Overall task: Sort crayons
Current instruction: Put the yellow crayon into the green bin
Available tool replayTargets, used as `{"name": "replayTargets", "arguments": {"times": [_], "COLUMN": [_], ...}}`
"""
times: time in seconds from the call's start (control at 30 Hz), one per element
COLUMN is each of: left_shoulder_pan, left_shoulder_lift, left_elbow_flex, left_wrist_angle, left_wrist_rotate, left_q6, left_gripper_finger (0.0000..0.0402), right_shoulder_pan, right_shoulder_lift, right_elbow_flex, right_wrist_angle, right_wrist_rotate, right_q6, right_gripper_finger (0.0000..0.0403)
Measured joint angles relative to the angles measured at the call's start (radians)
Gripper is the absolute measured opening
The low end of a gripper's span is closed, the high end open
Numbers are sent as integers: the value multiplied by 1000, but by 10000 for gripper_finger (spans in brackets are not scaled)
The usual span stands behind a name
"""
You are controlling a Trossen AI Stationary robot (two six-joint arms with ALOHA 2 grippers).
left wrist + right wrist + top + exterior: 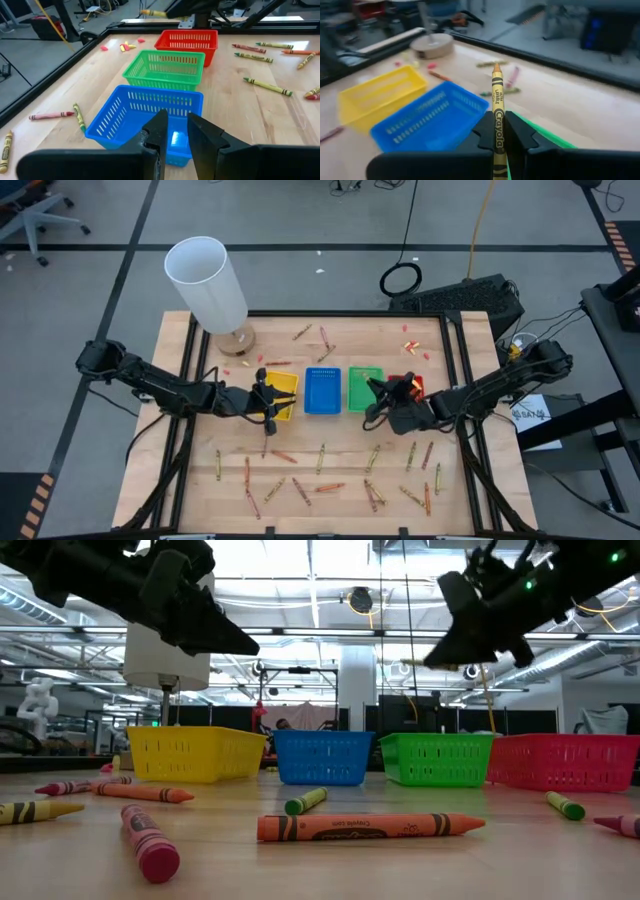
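- Wooden boards make up the counter (340, 445), and four small plastic trays sit in a row on it: the yellow tray (281, 394), the blue tray (322, 391), the green tray (364, 389) and the red tray (408, 385).
- Lots of thin wax crayons (322, 457) lie loose on the counter, most of them on the near side of the trays and a few on the far side.
- Up in the air, over the green tray and the red tray, the right gripper (498, 134) is clenched on one yellow crayon with dark print on its paper wrap (497, 105). The crayon sticks out past the fingers.
- The left gripper (175, 131) hangs over the yellow tray and looks toward the blue tray. Its fingers are a little apart with nothing between them.
- The yellow crayon most likely belongs in the yellow tray, at the far end of the row, past the blue tray.
- To do it well, the right gripper should go right over that tray, come down low, then let go, so the crayon does not bounce out. The left arm is close by and could get bumped.
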Motion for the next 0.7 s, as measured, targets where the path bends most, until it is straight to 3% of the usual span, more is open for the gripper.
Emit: {"name": "replayTargets", "arguments": {"times": [0.17,0.7], "left_shoulder_pan": [0,0], "left_shoulder_lift": [0,0], "left_elbow_flex": [0,0], "left_wrist_angle": [0,-33], "left_wrist_rotate": [-1,24], "left_q6": [0,1], "left_gripper_finger": [74,74], "right_shoulder_pan": [-20,-43], "right_shoulder_lift": [17,224], "right_elbow_flex": [0,0], "right_wrist_angle": [-79,43], "right_wrist_rotate": [-3,-34], "right_q6": [113,225], "right_gripper_finger": [4,4]}}
